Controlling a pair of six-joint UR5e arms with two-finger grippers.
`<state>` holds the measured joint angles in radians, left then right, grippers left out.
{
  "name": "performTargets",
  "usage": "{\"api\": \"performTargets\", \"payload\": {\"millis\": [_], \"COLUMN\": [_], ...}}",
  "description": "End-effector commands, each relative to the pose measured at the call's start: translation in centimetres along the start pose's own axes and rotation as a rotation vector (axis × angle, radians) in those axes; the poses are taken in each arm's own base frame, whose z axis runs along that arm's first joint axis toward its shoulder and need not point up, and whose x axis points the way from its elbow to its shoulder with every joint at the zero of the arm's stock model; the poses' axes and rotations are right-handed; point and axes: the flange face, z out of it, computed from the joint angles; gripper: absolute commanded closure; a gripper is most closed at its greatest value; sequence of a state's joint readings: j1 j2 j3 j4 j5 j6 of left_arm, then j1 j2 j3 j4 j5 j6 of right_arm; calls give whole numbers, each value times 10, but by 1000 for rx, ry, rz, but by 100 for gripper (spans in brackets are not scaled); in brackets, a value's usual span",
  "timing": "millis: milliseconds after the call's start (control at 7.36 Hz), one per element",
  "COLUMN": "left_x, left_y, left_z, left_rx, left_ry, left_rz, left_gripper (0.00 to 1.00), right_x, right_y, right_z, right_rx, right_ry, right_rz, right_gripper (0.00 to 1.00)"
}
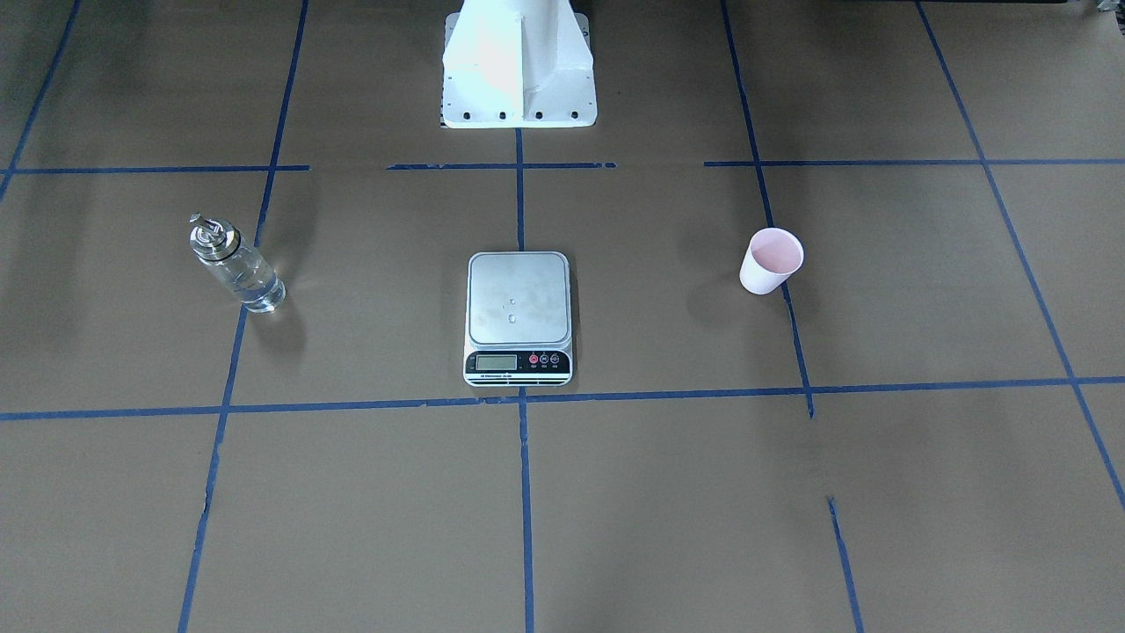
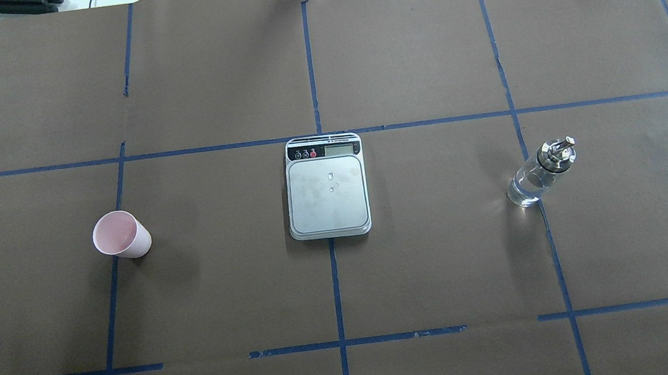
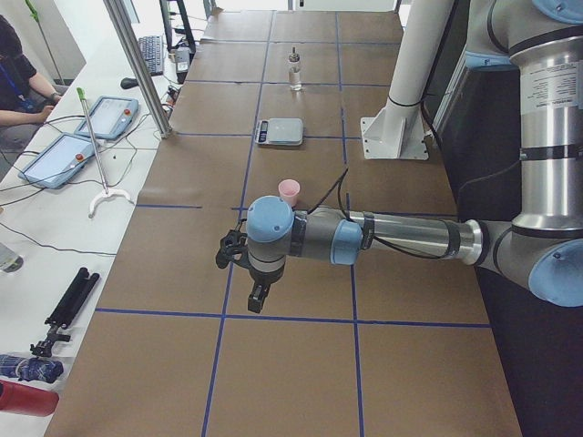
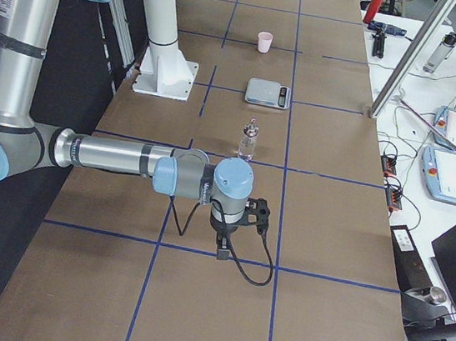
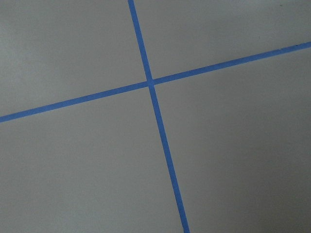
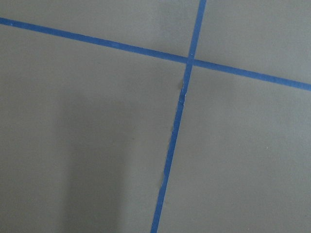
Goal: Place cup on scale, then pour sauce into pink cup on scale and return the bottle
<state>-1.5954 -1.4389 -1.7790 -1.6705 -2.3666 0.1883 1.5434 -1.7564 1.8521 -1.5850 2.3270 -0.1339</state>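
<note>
Here the brown-papered table (image 2: 418, 43) carries everything. The left gripper (image 3: 256, 305) hangs above its far left end and the right gripper (image 4: 221, 255) above its far right end; I cannot tell whether either is wide or narrow. The scale (image 2: 327, 191) lies mid-table, with droplets on its plate. The bottle (image 2: 539, 174) stands upright to the scale's right, well apart from the right gripper, with clear sauce (image 2: 524, 191) inside. The cup (image 2: 120, 234) stands upright to the left, well apart from the left gripper.
</note>
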Motion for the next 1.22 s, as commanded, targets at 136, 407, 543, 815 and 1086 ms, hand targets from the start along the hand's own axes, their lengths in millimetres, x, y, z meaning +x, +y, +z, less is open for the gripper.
{"api": "performTargets", "payload": {"millis": [136, 407, 543, 815, 1086], "left_x": [13, 30, 39, 27, 45], "left_y": [-34, -58, -74, -88, -85], "left_z": [-17, -39, -49, -39, -36], "left_rx": [114, 211, 299, 354, 377], "left_ry": [-23, -40, -55, -42, 30], "left_rz": [118, 217, 309, 302, 297], "left_gripper": [0, 0, 0, 0, 0], "right_x": [-21, -9, -14, -26, -25], "right_y": [-44, -54, -58, -66, -62], "right_z": [-22, -8, -12, -22, -21], "right_rx": [136, 145, 154, 178, 174], "right_ry": [17, -18, -43, -79, -79], "right_rz": [-143, -138, -144, -167, -164], "right_gripper": [0, 0, 0, 0, 0]}}
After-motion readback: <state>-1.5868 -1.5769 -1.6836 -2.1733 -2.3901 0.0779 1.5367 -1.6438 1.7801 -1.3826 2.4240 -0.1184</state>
